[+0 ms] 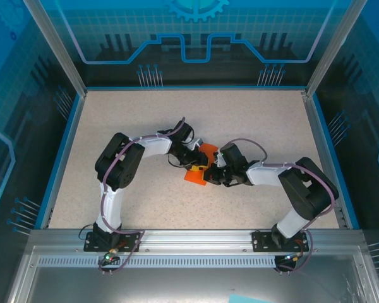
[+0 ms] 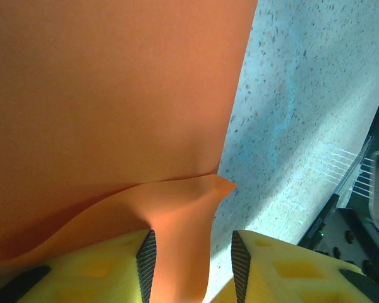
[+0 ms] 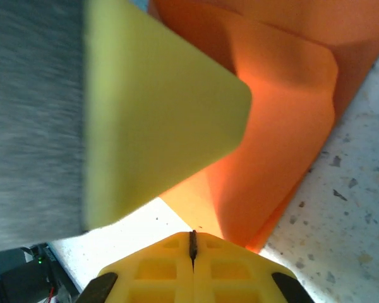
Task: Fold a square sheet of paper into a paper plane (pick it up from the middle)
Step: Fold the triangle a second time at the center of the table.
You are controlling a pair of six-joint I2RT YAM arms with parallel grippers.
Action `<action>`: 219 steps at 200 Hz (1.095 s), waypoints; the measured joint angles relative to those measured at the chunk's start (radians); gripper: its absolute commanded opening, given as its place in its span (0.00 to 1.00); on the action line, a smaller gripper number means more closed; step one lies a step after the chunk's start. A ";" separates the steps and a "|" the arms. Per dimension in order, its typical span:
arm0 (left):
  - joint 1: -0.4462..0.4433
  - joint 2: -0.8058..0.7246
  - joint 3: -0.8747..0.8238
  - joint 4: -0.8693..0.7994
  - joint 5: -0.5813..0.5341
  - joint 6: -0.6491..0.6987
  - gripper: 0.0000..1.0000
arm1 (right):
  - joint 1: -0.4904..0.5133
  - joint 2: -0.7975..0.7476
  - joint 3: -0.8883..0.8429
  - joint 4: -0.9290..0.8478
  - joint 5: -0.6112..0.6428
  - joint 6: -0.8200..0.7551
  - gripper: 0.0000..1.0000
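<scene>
The paper plane (image 1: 194, 176) is a folded bright orange sheet lying at the table's middle, with both grippers meeting over it. My left gripper (image 2: 192, 265) is open. A raised flap of the orange paper (image 2: 177, 240) stands between its jaws, leaning on the left pad (image 2: 146, 262), with a gap to the right pad. My right gripper (image 3: 192, 241) is shut, its tips down on the table at the folded paper's (image 3: 278, 126) near corner, with nothing seen between them. A yellow finger of the left gripper (image 3: 164, 113) hangs just above it. From above, the left gripper (image 1: 192, 161) and right gripper (image 1: 210, 175) nearly touch.
The speckled table (image 1: 145, 113) stretches out on all sides of the paper, bounded by a blue rim (image 1: 63, 145) and metal posts. Part of the right arm (image 2: 360, 240) sits close at the lower right of the left wrist view.
</scene>
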State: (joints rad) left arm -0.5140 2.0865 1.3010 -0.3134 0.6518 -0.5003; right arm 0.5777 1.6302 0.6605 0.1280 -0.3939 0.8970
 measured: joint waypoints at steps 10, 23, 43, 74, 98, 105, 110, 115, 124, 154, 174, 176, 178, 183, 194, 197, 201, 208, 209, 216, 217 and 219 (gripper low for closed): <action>0.000 0.000 0.000 0.005 0.000 -0.006 0.40 | 0.000 0.007 0.000 0.000 0.001 -0.004 0.03; 0.000 0.002 0.004 0.005 0.000 -0.015 0.40 | 0.002 0.013 0.000 -0.001 0.012 -0.012 0.03; 0.000 0.008 0.013 0.005 0.000 -0.022 0.41 | 0.005 0.027 0.000 0.000 0.020 -0.021 0.03; 0.000 0.011 0.021 0.003 0.000 -0.024 0.41 | 0.005 0.046 0.000 0.005 0.023 -0.027 0.03; 0.000 0.016 0.034 -0.011 -0.004 -0.024 0.42 | 0.005 0.046 0.000 0.003 0.026 -0.042 0.03; 0.000 0.021 0.042 -0.019 -0.005 -0.024 0.42 | 0.005 0.046 0.000 0.003 0.027 -0.045 0.03; 0.000 0.023 0.048 -0.026 -0.005 -0.024 0.42 | 0.005 0.046 0.000 0.003 0.027 -0.047 0.03; 0.000 0.026 0.053 -0.030 -0.005 -0.024 0.42 | 0.005 0.046 0.000 0.003 0.028 -0.050 0.03; 0.000 0.029 0.061 -0.039 -0.006 -0.023 0.42 | 0.005 0.046 0.000 0.002 0.031 -0.055 0.03; 0.003 0.041 0.086 -0.068 -0.011 -0.014 0.42 | 0.008 0.046 0.000 -0.003 0.040 -0.072 0.03; 0.010 0.050 0.105 -0.087 -0.019 0.003 0.42 | 0.011 0.045 0.000 -0.004 0.046 -0.079 0.03; 0.011 0.051 0.107 -0.090 -0.019 0.004 0.42 | 0.011 0.044 0.000 -0.005 0.047 -0.079 0.03; 0.012 0.053 0.110 -0.092 -0.019 0.006 0.42 | 0.011 0.044 0.000 -0.005 0.047 -0.080 0.03; 0.014 0.056 0.116 -0.097 -0.019 0.008 0.42 | 0.011 0.044 0.000 -0.006 0.047 -0.080 0.03; 0.018 0.060 0.124 -0.105 -0.019 0.014 0.42 | 0.011 0.043 0.000 -0.007 0.049 -0.084 0.03; 0.019 0.061 0.126 -0.105 -0.019 0.014 0.42 | 0.011 0.043 0.000 -0.007 0.049 -0.087 0.03; 0.021 0.063 0.129 -0.107 -0.020 0.018 0.42 | 0.011 0.043 0.000 -0.007 0.050 -0.087 0.03; 0.027 0.068 0.136 -0.109 -0.022 0.024 0.42 | 0.011 0.043 0.000 -0.007 0.050 -0.087 0.03; 0.027 0.068 0.137 -0.109 -0.022 0.025 0.42 | 0.011 0.043 0.000 -0.007 0.050 -0.087 0.03; 0.033 0.072 0.144 -0.111 -0.021 0.030 0.42 | 0.011 0.043 0.000 -0.007 0.050 -0.088 0.03; 0.034 0.073 0.145 -0.112 -0.022 0.031 0.42 | 0.012 0.043 0.000 -0.007 0.050 -0.088 0.03; 0.035 0.074 0.146 -0.112 -0.022 0.032 0.42 | 0.011 0.043 0.000 -0.007 0.050 -0.088 0.03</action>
State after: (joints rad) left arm -0.4793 2.1601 1.4475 -0.4255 0.6300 -0.4686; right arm 0.5892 1.6737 0.6609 0.1207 -0.3443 0.8093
